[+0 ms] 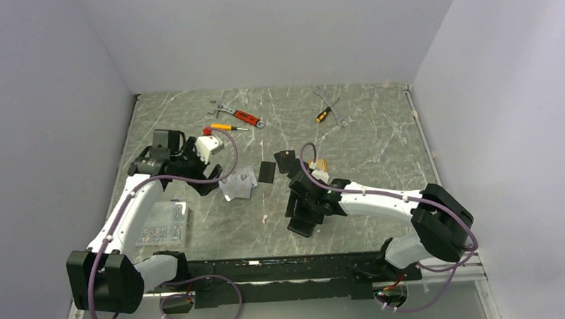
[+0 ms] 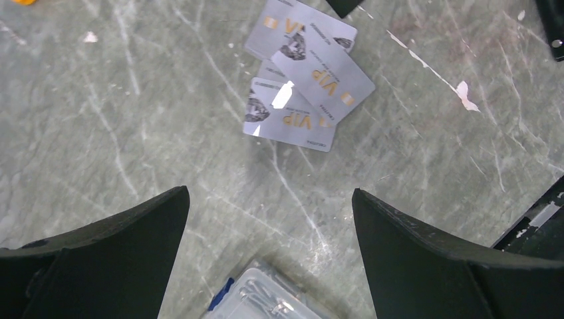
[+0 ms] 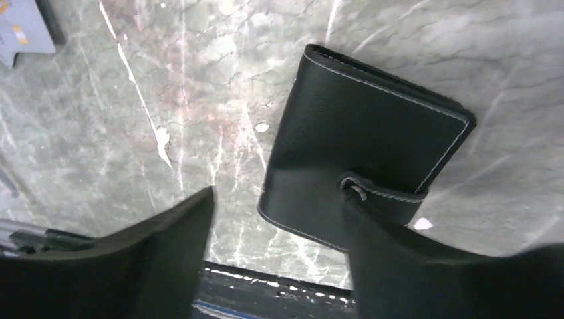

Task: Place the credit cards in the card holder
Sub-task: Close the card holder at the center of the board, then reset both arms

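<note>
Near the front of the grey marbled desk [image 1: 378,149] lies a closed black leather-like card holder [image 3: 372,133], right jaws partly apart above it, gripping nothing. Left of it, silver-grey credit cards [image 2: 302,86] lie under wide-open, empty left jaws.

Left pincer [image 2: 269,199] spread wide, right pincer [image 3: 278,199] parted, both arms reaching forward

Right wrist view: near corner of black leather-like folding card holder [image 3: 359,133] is covered by one finger [image 3: 412,266] of right tool [image 3: 279,196]. Left wrist view: clear plastic box [image 2: 266,299] cut by bottom edge; thin black card [image 2: 342,5] cut by top edge.
</note>
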Controlling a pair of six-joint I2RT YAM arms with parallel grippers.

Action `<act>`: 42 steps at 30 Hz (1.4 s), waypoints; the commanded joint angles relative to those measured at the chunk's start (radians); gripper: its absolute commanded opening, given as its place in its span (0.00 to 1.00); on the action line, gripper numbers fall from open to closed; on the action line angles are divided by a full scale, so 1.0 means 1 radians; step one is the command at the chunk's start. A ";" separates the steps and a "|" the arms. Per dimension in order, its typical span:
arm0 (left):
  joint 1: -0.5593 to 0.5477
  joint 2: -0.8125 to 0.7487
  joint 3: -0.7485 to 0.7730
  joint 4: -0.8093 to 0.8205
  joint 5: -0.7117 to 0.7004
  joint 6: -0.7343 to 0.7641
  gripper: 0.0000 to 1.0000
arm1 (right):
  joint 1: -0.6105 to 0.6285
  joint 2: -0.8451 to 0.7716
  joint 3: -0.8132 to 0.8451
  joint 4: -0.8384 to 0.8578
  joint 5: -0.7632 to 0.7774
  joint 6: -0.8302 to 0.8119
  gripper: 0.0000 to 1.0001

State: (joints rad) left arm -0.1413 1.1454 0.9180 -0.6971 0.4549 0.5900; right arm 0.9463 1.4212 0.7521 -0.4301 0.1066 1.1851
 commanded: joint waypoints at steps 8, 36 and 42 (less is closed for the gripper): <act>0.129 -0.004 0.224 -0.152 0.123 -0.054 0.99 | -0.021 0.070 0.507 -0.310 0.172 -0.318 1.00; 0.325 -0.007 -0.509 1.063 0.031 -0.375 1.00 | -0.713 -0.066 -0.237 0.928 0.624 -0.993 1.00; 0.327 0.040 -0.558 1.232 0.000 -0.411 0.99 | -0.773 -0.038 -0.372 1.182 0.591 -1.035 1.00</act>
State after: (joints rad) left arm 0.1802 1.1706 0.3786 0.3332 0.4675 0.2249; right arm 0.1986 1.3804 0.4316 0.4484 0.6968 0.2077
